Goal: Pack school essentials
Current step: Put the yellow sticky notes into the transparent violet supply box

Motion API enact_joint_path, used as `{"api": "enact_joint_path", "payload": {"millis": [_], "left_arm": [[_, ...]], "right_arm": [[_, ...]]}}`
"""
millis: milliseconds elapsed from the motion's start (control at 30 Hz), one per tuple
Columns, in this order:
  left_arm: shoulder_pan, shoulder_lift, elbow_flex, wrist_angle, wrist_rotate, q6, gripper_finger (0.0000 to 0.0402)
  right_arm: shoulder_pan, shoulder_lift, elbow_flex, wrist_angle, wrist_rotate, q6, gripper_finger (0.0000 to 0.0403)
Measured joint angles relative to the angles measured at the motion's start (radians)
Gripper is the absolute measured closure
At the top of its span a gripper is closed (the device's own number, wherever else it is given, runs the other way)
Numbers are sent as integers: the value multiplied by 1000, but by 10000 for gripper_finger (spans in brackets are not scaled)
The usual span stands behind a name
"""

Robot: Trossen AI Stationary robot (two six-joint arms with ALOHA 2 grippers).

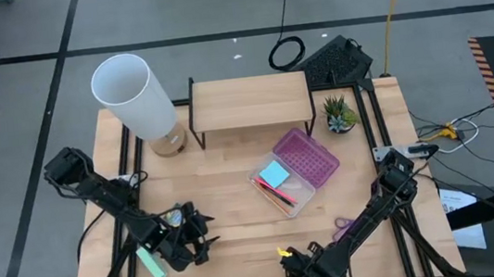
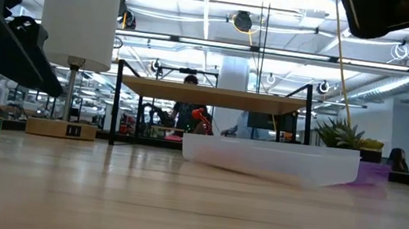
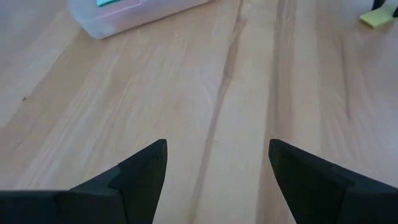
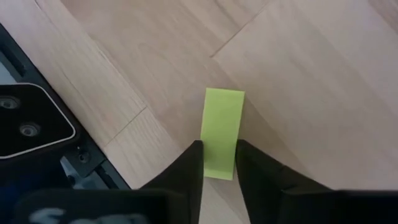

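Pale wooden planks make up the counter (image 1: 240,242), which stands on a grey floor crossed by dark tape lines, with a wide workshop hall showing beyond it in the low view. Toward the back of the counter sit a lamp with a white shade (image 1: 133,95), a low wooden shelf on black legs (image 1: 249,101) and a small potted plant (image 1: 338,114). Near the middle lies an open clear case (image 1: 282,183) with its purple lid (image 1: 308,155) folded back; inside it are a blue sticky-note pad (image 1: 274,174) and pink and orange pencils (image 1: 275,195). The left gripper (image 1: 198,238) hovers over bare wood at the front left, its fingers (image 3: 142,171) spread wide with nothing between them. A pale green object lies just beside that arm near the left front edge. The right gripper (image 1: 289,260) is down at the front edge of the counter, its fingers (image 4: 189,167) close on either side of a small yellow-green block (image 4: 221,132) that lies flat on the wood; whether they actually press it cannot be told. Purple-handled scissors (image 1: 343,226) lie just beside the right arm, partly hidden by it.
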Motion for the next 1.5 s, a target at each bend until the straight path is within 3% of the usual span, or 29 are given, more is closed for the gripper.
{"api": "enact_joint_path", "payload": {"millis": [200, 433, 733, 1000, 1267, 1500], "left_arm": [[40, 0, 0, -1, -2, 79, 117], [106, 0, 0, -2, -3, 205, 117], [189, 0, 0, -19, 15, 339, 117], [246, 0, 0, -116, 41, 411, 117], [354, 0, 0, -86, 39, 636, 117], [471, 0, 0, 0, 39, 822, 117]], "right_arm": [[-27, -24, -3, 12, 7, -91, 336], [-93, -122, -13, -93, 178, -185, 349], [-184, -268, -8, -216, 168, -321, 356], [-108, -271, -128, 24, 81, -346, 286], [-42, -272, -256, 192, 32, -353, 188], [-29, -276, -370, 360, 24, -346, 191]]}}
